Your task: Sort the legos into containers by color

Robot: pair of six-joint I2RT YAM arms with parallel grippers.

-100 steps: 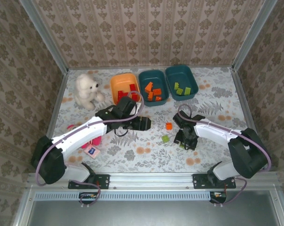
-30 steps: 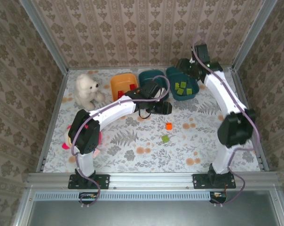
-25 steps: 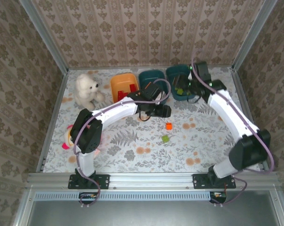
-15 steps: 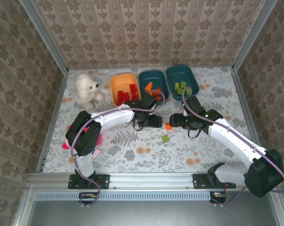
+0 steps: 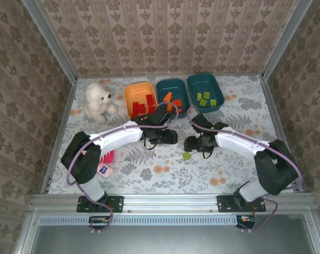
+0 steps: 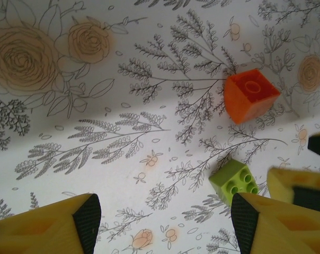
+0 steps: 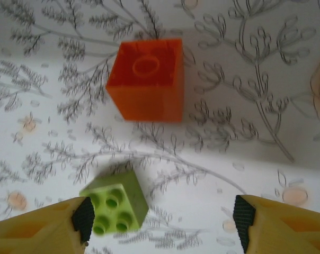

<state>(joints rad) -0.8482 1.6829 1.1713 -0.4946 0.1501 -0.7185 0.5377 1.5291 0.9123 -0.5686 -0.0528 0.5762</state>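
Pick-up step — left gripper (image 6: 164,225) and right gripper (image 7: 162,225) gape empty above the orange lego (image 7: 147,79), green lego (image 7: 115,209) beside it; next I'd centre, close.

2 legos (image 6: 251,95) lie before the 3 containers (image 5: 177,89).

White arms (image 5: 123,132), black joints (image 5: 271,169), yellow fingers (image 6: 287,222)

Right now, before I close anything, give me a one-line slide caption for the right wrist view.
Right gripper open over the floral table, lime green brick near one fingertip, orange brick beyond.
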